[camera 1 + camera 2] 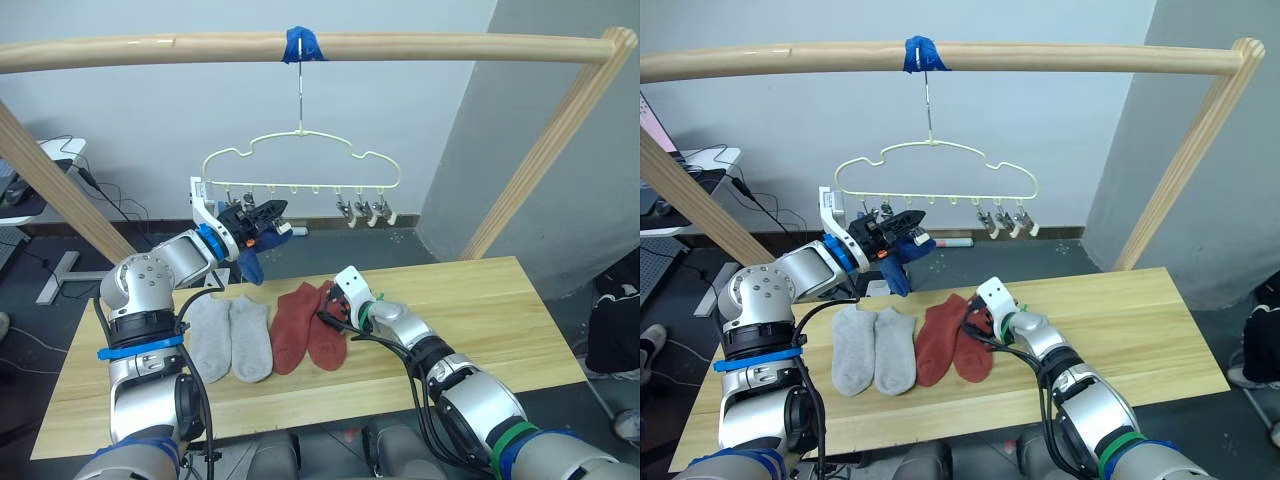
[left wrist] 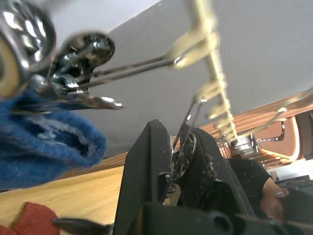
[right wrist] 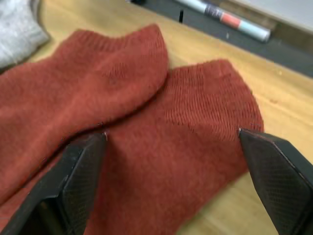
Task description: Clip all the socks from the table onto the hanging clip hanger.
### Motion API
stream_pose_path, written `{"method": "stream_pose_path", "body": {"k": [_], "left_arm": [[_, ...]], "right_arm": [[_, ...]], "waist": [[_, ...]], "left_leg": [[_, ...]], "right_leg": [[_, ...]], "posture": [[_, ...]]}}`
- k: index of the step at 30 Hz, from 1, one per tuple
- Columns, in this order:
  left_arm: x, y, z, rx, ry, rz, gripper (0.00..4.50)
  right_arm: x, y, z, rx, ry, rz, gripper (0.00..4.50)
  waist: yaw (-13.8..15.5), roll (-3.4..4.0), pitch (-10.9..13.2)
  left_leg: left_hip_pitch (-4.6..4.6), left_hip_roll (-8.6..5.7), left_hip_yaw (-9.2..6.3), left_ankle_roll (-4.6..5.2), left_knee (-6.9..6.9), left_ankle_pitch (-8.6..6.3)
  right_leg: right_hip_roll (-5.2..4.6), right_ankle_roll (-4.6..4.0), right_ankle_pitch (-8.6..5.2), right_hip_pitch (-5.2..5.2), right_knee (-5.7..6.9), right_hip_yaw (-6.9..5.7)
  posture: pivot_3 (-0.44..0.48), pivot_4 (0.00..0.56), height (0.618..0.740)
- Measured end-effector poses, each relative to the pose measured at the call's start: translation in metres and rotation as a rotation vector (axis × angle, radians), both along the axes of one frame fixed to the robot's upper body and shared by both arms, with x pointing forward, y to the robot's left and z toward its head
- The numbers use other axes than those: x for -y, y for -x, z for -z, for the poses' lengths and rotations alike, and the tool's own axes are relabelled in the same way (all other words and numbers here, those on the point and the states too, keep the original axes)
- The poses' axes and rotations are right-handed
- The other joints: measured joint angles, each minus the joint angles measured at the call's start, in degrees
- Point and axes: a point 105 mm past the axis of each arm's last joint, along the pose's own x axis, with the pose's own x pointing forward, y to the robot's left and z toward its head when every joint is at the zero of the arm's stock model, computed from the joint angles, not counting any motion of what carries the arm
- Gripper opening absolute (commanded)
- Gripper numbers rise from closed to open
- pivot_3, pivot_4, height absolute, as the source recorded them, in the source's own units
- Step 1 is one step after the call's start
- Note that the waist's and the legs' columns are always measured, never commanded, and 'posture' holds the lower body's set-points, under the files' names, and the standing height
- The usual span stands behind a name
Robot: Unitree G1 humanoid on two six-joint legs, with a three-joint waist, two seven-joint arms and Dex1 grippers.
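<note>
- The thin pale-yellow wire clip hanger (image 1: 300, 165) with its cloud-shaped outline hangs by its long hook from a round pale wooden pole (image 1: 420, 46), beyond the far edge of the long light-wood plank table (image 1: 480, 320).
- The left gripper (image 1: 262, 218) is raised to the left end of the hanger's clip row; in its wrist view the two black fingers (image 2: 146, 166) stand close together around a small metal clip (image 2: 183, 156), apparently squeezing it.
- A soft blue knit sock (image 1: 250, 262) hangs just beside that gripper, and the left wrist view shows its fabric (image 2: 44, 142) caught in a neighbouring metal clip (image 2: 73, 73).
- On the table lie two light grey ankle socks (image 1: 230, 338) side by side on the left, and two rust-red ankle socks (image 1: 305, 328) to their right, overlapping, long axes running near to far.
- The right gripper (image 1: 335, 308) sits low over the far ends of the red pair; its fingers are spread wide and hold nothing (the cuffs lie directly between them in the right wrist view (image 3: 171, 147)).
- The coming pick turns on this: the red socks lie right under the right gripper, so it is the nearer arm, and the cuff of the right-hand red sock (image 3: 215, 98) faces away from the robot, toward the hanger.
</note>
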Motion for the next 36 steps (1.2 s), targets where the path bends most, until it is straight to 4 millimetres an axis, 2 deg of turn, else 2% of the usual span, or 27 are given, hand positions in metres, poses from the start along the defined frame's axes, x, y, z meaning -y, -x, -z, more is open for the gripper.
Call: {"method": "stream_pose_path", "body": {"k": [1,4,12,16,18,19,22,25,27,33,36], "left_arm": [[-0.001,0.002,0.001,0.002,-0.005,-0.003,0.29],[-0.003,0.004,0.003,0.011,-0.016,-0.026,0.29],[0.002,0.006,0.006,0.009,-0.002,-0.021,0.29],[0.004,0.007,0.006,0.017,-0.008,-0.016,0.29],[0.007,0.006,0.006,0.02,-0.005,-0.006,0.29],[0.009,0.006,0.006,0.019,0.0,0.002,0.29],[0.009,0.004,0.007,0.007,0.008,0.004,0.29],[0.016,0.002,0.01,-0.015,0.023,0.026,0.29],[0.017,0.002,0.01,-0.019,0.025,0.032,0.29],[0.02,0.001,0.009,-0.018,0.043,0.054,0.29],[0.024,0.001,0.008,-0.019,0.046,0.066,0.29]], "right_arm": [[0.001,0.001,0.001,0.009,0.01,-0.011,3.91],[0.005,0.004,0.006,0.028,0.031,-0.042,2.77],[0.004,0.012,0.011,0.044,0.024,-0.085,0.02],[0.012,0.017,0.012,0.068,0.01,-0.097,0.02],[0.028,0.024,0.011,0.084,-0.024,-0.093,0.02],[0.038,0.03,0.007,0.094,-0.061,-0.091,0.02],[0.05,0.043,-0.02,0.139,-0.158,-0.115,0.02],[0.047,0.051,-0.061,0.221,-0.21,-0.17,0.02],[0.042,0.055,-0.081,0.255,-0.24,-0.195,0.02],[0.02,0.07,-0.111,0.274,-0.305,-0.255,0.02],[0.014,0.067,-0.119,0.279,-0.321,-0.249,0.02]], "waist": [[0.2,0.0,0.0],[0.6,0.01,0.0],[0.8,0.01,0.0],[1.0,0.01,0.0],[1.2,0.01,0.0],[1.4,0.02,0.0],[1.2,0.04,0.0],[0.8,0.04,0.0],[0.9,0.05,0.0],[1.0,0.04,0.0],[1.1,0.04,0.0]], "left_leg": [[0.11,0.0,0.0,0.0,-0.01,0.0],[0.45,0.0,0.02,-0.02,-0.07,-0.02],[0.52,-0.01,0.03,-0.02,-0.06,-0.01],[0.48,-0.01,0.03,-0.06,-0.07,-0.04],[0.41,-0.02,0.04,-0.12,-0.07,-0.07],[0.35,-0.02,0.03,-0.15,-0.07,-0.09],[0.34,-0.01,0.07,-0.22,-0.09,-0.14],[0.44,0.02,0.03,-0.22,-0.21,-0.14],[0.44,0.04,-0.02,-0.22,-0.25,-0.14],[0.32,0.01,0.06,-0.23,-0.25,-0.14],[0.28,0.0,0.07,-0.23,-0.28,-0.14]], "right_leg": [[0.0,0.0,0.0,0.11,0.0,0.0],[0.01,0.03,-0.03,0.45,-0.05,0.02],[0.01,0.25,-0.16,0.54,-0.06,0.04],[0.0,0.26,-0.16,0.54,-0.15,0.04],[-0.02,0.28,-0.17,0.53,-0.26,0.04],[-0.02,0.3,-0.18,0.53,-0.33,0.03],[-0.03,0.33,-0.2,0.52,-0.46,0.1],[0.06,0.34,-0.21,0.51,-0.47,0.13],[0.1,0.33,-0.21,0.5,-0.47,0.07],[0.0,0.34,-0.21,0.55,-0.81,0.1],[-0.02,0.34,-0.21,0.55,-0.92,0.09]], "posture": [[0.053,0.154,0.74],[0.051,0.154,0.74],[0.036,0.149,0.74],[0.026,0.145,0.74],[0.012,0.144,0.74],[0.012,0.144,0.74],[-0.006,0.14,0.74],[-0.017,0.138,0.74],[-0.027,0.134,0.74],[-0.033,0.132,0.74],[-0.044,0.13,0.74]]}}
